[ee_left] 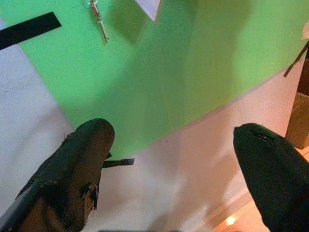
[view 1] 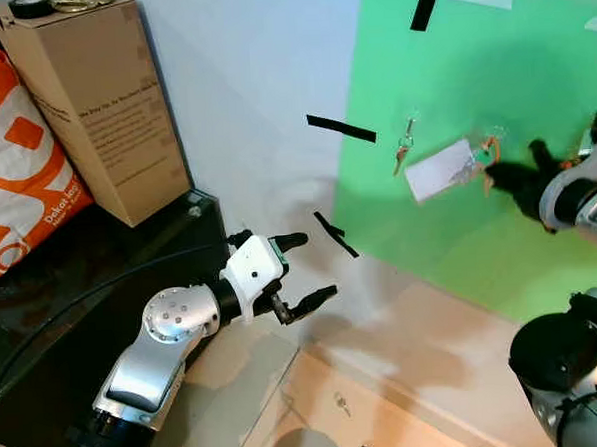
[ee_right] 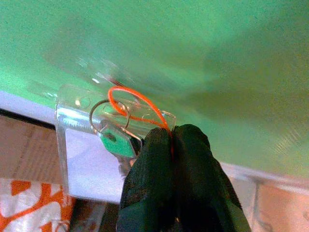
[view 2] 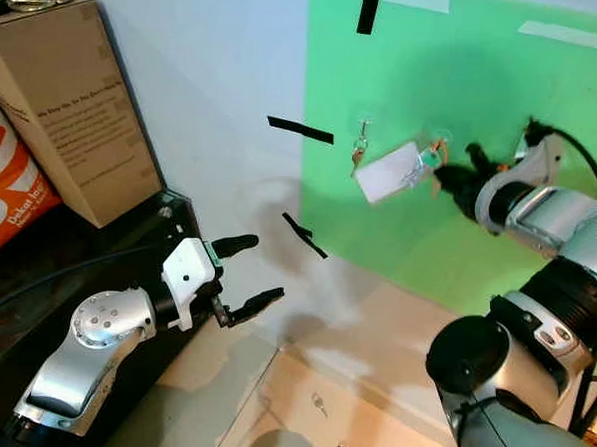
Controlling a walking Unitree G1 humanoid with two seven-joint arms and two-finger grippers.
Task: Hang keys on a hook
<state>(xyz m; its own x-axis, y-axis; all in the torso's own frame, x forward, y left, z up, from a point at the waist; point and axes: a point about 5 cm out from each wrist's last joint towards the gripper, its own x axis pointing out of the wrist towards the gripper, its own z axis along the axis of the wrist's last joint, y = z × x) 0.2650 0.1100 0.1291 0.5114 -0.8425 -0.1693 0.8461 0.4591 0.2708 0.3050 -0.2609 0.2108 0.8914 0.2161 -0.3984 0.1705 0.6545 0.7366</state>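
While your right tool (ee_right: 171, 145) is raised against the green sheet (view 1: 533, 111) on the wall, its two black fingers are pressed together on the orange loop (ee_right: 133, 104) of the keys (view 1: 480, 159), which hang from it with a metal ring (ee_right: 108, 118), a small green tag (ee_right: 118, 144) and a clear card sleeve (view 1: 439, 169). You have that bunch touching the green sheet near its middle, just beside a clear plastic hook (ee_right: 84, 79) stuck to the sheet; whether the loop is over the hook cannot be told. Another small key (view 1: 404, 143) hangs from a second hook closer to the sheet's left edge, beside a strip of black tape (view 1: 342, 129). Your left tool (view 1: 299, 272) hovers low in front of the white wall, well apart from the keys, with its fingers spread and nothing between them. At the left a cardboard box (view 1: 92, 104) and an orange and white bag (view 1: 20, 168) stand on a dark cabinet (view 1: 44, 327).
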